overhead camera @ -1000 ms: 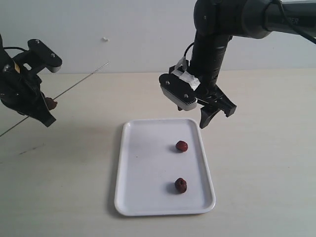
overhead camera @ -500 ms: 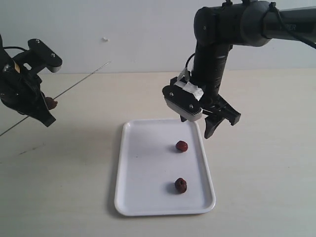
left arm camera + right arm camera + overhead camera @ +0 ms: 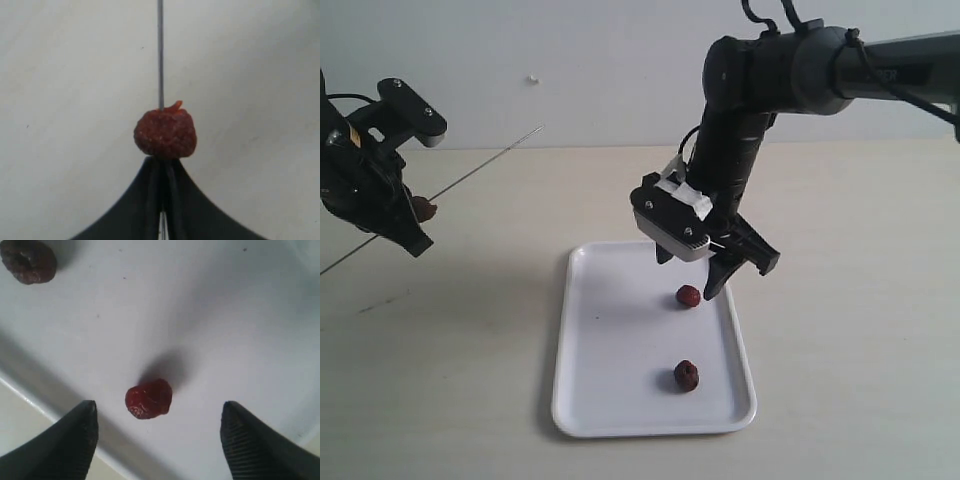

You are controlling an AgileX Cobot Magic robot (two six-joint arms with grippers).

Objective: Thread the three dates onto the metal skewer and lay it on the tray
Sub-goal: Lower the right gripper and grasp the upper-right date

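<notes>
Over the tray (image 3: 610,350) the right fingers (image 3: 70,445) hang spread wide apart, holding nothing, with the far date (image 3: 148,399) between the tips. That date lies close to the rim, and the near date (image 3: 686,375) sits further along the same side. Off to the left, clear of the tray, the left fingers (image 3: 145,210) are pressed together on the metal skewer (image 3: 480,170). They hold it slanted above the bench (image 3: 840,300), with the threaded date (image 3: 165,134) right against their tips. Risks as I judge them: the far date sits slightly off-centre between the tips, so an uneven close could nudge it and let it skid or roll on the glossy surface. A tip coming down could also catch the raised rim, since the date is so near it. A round, wrinkled date may squirt out of a hard pinch. Later, pushing a date onto such a thin rod could pivot or bend it in the left grip, or miss the date's centre. Writing: pale lettering on the right arm's upper link, too small to read. The white strip near the right wrist looks blank; no other labels.
</notes>
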